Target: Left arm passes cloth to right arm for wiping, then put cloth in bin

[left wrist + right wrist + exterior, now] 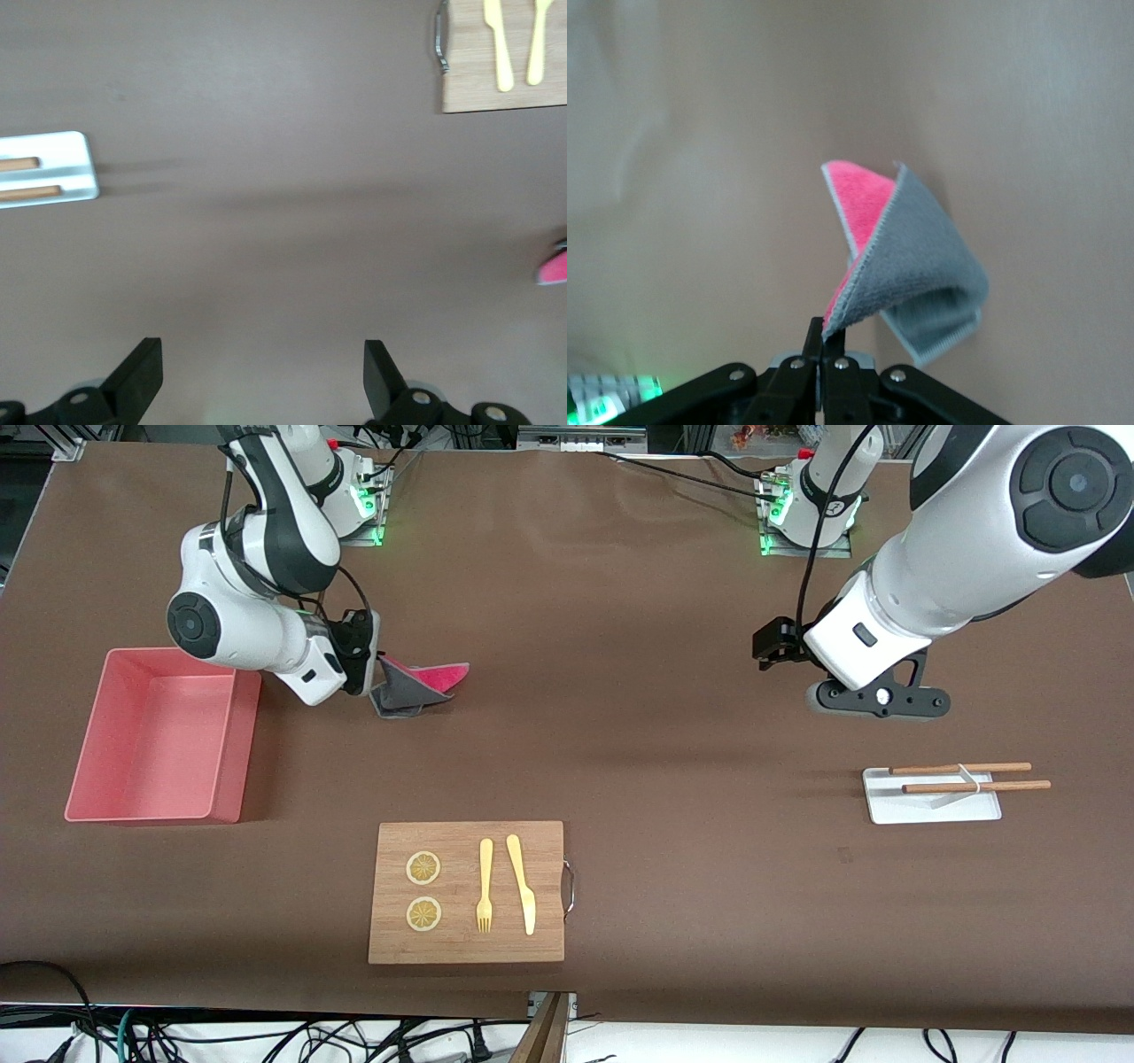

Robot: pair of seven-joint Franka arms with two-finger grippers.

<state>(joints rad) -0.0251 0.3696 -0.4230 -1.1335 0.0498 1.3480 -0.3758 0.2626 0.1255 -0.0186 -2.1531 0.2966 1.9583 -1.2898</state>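
Tabletop (620,691): brown, carrying all items but the cloth.

Bin (159,735): salmon-pink tub at the right arm's end of the tabletop, nothing visible inside.

Cutting board (467,892): wooden, nearer the front camera than the cloth; carries two lemon slices (423,890), a yellow fork (485,886) and a yellow knife (522,883).

White tray (930,797): toward the left arm's end, two chopsticks (970,777) lying across it.

Cloth (416,685): magenta face, grey reverse, draped and fully lifted, its low end clear of the tabletop just beside the bin.

Right pincer (823,341): clenched on one corner of the cloth, low over the tabletop beside the bin.

Left pincer (257,376): released, fingers wide apart, nothing between them; hangs over bare tabletop near the white tray. Left arm is moving.
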